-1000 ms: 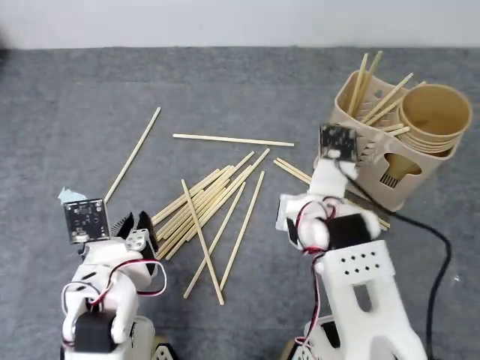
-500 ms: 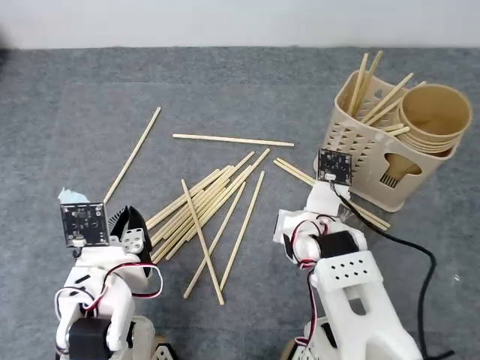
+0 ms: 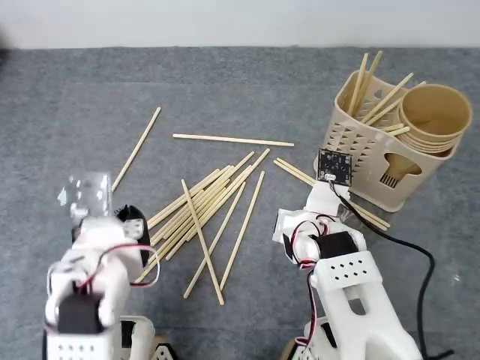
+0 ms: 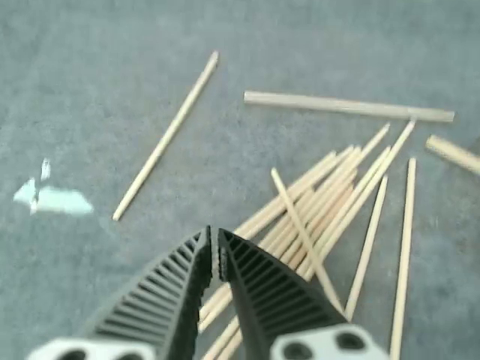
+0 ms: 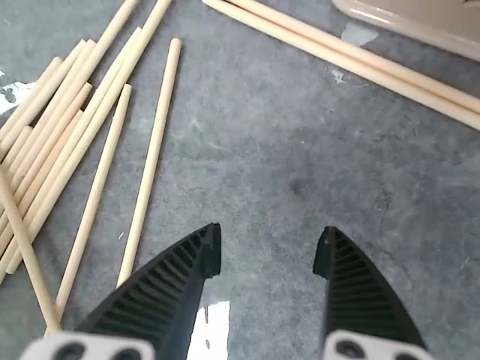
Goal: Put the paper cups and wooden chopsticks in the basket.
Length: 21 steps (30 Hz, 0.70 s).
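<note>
High view: sticks (image 3: 199,198) lie loose in the middle, cups (image 3: 435,114) sit in the basket (image 3: 352,139) far right, the left gripper (image 4: 212,238) is pinched together on nothing by the pile, and the right gripper (image 5: 270,232) gapes empty over bare mat (image 5: 300,150), likely ready to grab a stick.

Grey mat (image 3: 75,97) strewn with wooden chopsticks (image 3: 204,193), paper cups (image 3: 436,112) stacked in basket (image 3: 358,142)
</note>
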Tool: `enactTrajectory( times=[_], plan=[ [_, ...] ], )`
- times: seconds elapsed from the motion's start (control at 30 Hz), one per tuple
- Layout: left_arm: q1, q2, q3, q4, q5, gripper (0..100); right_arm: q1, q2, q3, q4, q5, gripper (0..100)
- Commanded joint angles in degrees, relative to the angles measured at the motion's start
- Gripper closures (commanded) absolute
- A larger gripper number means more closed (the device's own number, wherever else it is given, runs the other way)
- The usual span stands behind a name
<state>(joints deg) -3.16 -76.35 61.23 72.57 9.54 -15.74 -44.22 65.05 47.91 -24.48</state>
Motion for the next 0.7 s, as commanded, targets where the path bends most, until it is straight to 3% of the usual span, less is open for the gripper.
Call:
enactTrajectory(
  times=[0.0,0.37,0.67],
  plan=[
    [-0.09,15.38,-10.24,3.08,-7.21,99,0.04,-1.19,-0.18,-1.1,-0.44,78.0],
    [-0.09,50.81,-26.24,4.57,-31.12,99,0.04,-1.01,-0.18,-1.1,-0.26,78.0],
    [-0.09,73.23,-41.54,5.1,-41.49,95,0.04,-0.92,-0.09,-1.01,-0.26,78.0]
  ],
)
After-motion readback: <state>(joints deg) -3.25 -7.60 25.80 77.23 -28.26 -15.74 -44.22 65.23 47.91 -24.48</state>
